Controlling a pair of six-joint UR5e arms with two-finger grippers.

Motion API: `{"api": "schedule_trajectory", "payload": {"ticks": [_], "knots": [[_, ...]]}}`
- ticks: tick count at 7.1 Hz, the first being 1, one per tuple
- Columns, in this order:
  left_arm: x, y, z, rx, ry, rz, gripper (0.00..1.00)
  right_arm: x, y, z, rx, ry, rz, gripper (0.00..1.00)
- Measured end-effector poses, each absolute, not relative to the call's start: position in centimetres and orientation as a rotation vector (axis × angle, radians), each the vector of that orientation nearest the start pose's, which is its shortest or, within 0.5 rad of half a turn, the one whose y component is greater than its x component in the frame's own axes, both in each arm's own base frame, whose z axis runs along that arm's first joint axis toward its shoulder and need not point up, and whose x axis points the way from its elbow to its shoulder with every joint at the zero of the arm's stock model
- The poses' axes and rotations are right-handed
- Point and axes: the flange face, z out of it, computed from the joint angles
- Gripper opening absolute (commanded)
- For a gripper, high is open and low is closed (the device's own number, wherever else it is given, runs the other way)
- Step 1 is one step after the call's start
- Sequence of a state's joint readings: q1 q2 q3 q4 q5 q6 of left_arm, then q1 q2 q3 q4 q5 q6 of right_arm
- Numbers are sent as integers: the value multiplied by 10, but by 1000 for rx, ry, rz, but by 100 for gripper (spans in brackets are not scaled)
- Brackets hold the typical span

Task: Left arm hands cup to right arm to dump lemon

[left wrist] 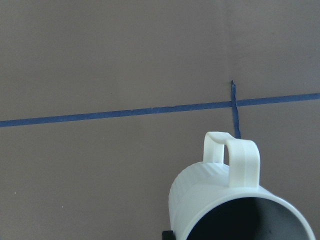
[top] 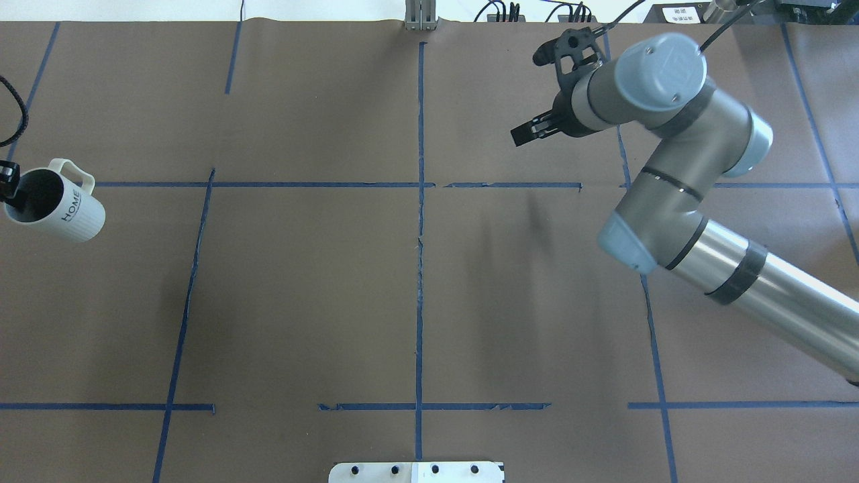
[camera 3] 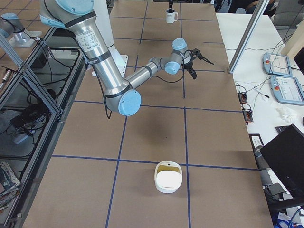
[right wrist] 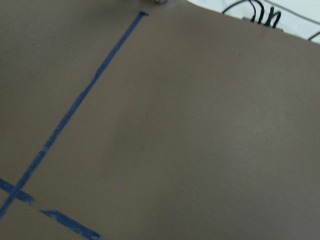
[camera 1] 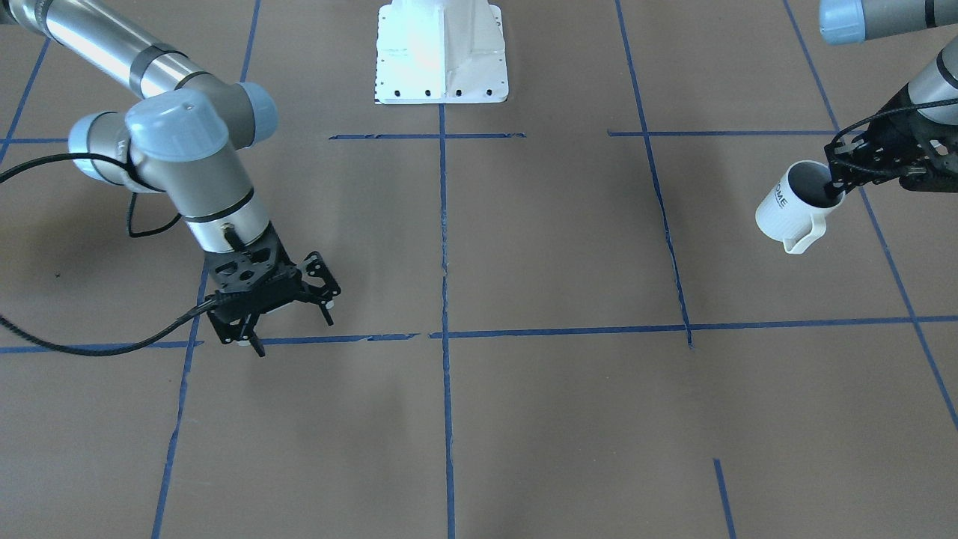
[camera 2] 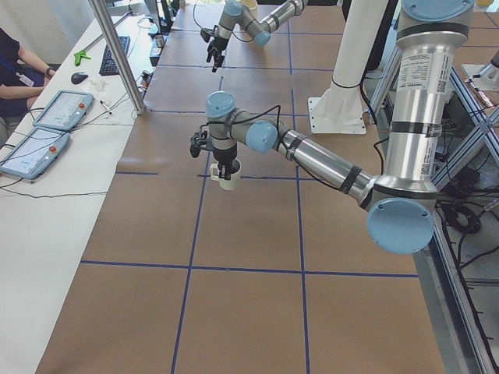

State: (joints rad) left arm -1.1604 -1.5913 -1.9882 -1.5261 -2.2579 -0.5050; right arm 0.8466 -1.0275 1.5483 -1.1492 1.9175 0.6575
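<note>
Brown paper ruled with blue tape covered the table, with the white base set at its robot-side edge. Far out on the base's right a white bowl was seen; what it held could not be made out. Also on the base's right, the right gripper was poised low, jaws spread and empty. On the base's left, well apart from it, the left gripper was clamped on the rim of the cup, which appeared lifted and tilted, mouth towards its holder. The lemon could not be seen in the dark interior. A meeting in front of the base was judged necessary.
</note>
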Motion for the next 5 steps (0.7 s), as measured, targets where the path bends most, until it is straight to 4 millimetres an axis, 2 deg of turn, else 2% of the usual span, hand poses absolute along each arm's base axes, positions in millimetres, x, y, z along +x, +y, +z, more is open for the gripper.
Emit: {"api": "schedule_trajectory", "payload": {"ticks": [2, 3, 4, 5], "knots": [[131, -459, 486, 41, 738, 30, 1, -285, -614, 346, 311, -918, -172, 100], [144, -455, 491, 36, 737, 9, 1, -242, -613, 373, 286, -928, -179, 100], [162, -450, 494, 25, 734, -13, 6, -201, -605, 409, 281, -914, -216, 100], [177, -448, 499, 10, 728, -22, 6, -168, -598, 437, 267, -896, -252, 100]]}}
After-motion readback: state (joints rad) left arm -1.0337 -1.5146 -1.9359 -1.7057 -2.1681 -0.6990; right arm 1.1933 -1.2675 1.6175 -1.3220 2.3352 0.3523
